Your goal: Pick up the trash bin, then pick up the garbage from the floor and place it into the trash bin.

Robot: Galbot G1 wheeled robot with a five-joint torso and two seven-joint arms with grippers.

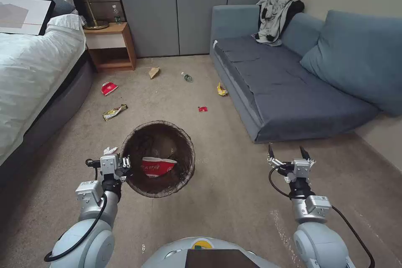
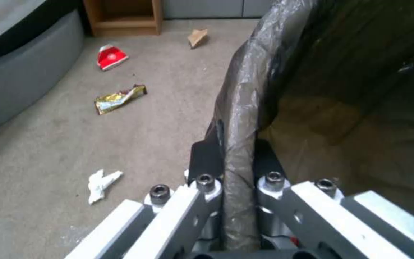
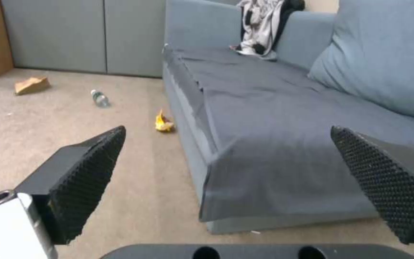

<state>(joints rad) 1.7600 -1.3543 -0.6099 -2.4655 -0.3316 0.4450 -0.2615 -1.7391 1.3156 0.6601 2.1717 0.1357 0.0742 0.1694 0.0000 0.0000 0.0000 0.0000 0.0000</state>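
The left gripper point(image 1: 124, 166) was clamped on the bag-lined rim of the trash bin point(image 1: 184, 163), holding it above the carpet point(image 1: 234, 201) with one red-and-white carton point(image 1: 157, 166) inside, mouth upward to receive litter, while the right gripper point(image 1: 289, 153) hovered near the sofa's front corner point(image 1: 255, 136), jaws apart, free to collect garbage.

The bag-lined trash bin point(image 1: 158, 158) hangs upright above the carpet, its rim clamped in the left pincer point(image 2: 238, 187), 1 red-and-white carton point(image 1: 157, 166) inside. Wrappers, a bottle point(image 1: 186, 77), a paper bag point(image 1: 153, 72) and a tissue point(image 2: 101, 184) lie scattered on the floor.
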